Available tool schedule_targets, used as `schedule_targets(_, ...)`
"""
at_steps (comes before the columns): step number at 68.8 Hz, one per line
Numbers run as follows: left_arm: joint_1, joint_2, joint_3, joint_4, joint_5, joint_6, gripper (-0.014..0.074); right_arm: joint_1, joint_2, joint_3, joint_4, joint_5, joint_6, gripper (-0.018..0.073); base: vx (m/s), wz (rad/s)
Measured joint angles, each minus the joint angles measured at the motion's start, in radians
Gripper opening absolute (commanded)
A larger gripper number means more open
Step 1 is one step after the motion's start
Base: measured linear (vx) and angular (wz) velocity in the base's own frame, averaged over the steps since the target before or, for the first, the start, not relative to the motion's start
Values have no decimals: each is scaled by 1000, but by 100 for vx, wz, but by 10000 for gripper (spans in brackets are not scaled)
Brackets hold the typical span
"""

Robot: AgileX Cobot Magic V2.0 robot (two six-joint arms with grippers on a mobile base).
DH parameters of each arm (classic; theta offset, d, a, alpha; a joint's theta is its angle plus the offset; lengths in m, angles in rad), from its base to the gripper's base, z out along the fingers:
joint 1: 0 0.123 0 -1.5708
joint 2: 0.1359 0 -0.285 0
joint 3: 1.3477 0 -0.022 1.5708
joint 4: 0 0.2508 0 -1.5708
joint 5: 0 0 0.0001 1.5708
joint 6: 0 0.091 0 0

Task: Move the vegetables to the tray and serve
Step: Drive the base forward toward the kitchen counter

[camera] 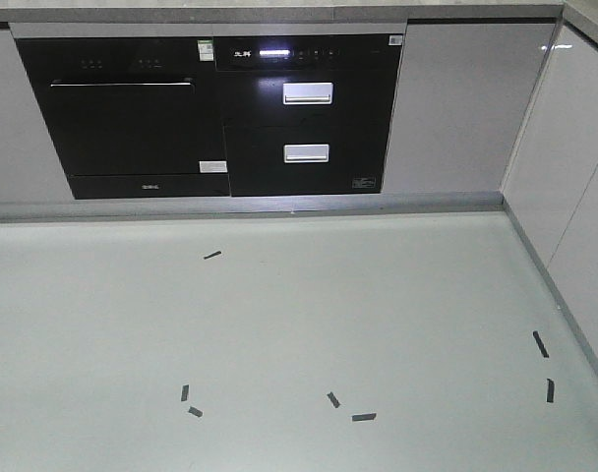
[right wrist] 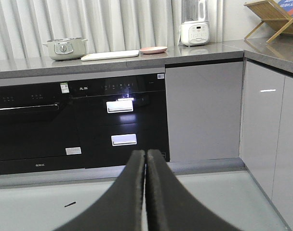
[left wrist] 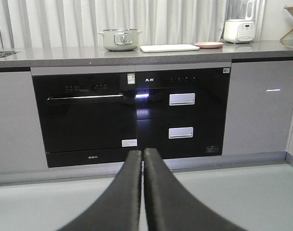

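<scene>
The cream-white tray [left wrist: 169,47] lies flat on the grey countertop, far ahead of both arms; the tray [right wrist: 110,55] also shows in the right wrist view. The vegetables are out of view. My left gripper [left wrist: 142,153] is shut with nothing between its dark fingers, held low in front of the black appliances. My right gripper [right wrist: 145,154] is likewise shut and empty, pointing at the cabinet fronts. Neither gripper appears in the front-facing view.
A lidded pale green pot [left wrist: 119,39] stands left of the tray, a pink plate [left wrist: 208,44] right of it, then a white blender [left wrist: 239,25]. Black built-in oven [camera: 132,113] and drawers [camera: 307,123] face me. Tape marks [camera: 363,417] dot the floor. A side counter [right wrist: 276,53] runs along the right.
</scene>
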State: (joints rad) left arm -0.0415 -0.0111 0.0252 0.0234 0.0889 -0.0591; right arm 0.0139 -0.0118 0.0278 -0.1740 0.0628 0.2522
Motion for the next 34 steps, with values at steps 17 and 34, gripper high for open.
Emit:
schedule_targets(17, 0, 0, 0, 0, 0, 0, -6, 0, 0, 0, 0, 0, 0, -3, 0, 0)
schedule_targets(34, 0, 0, 0, 0, 0, 0, -6, 0, 0, 0, 0, 0, 0, -3, 2, 1)
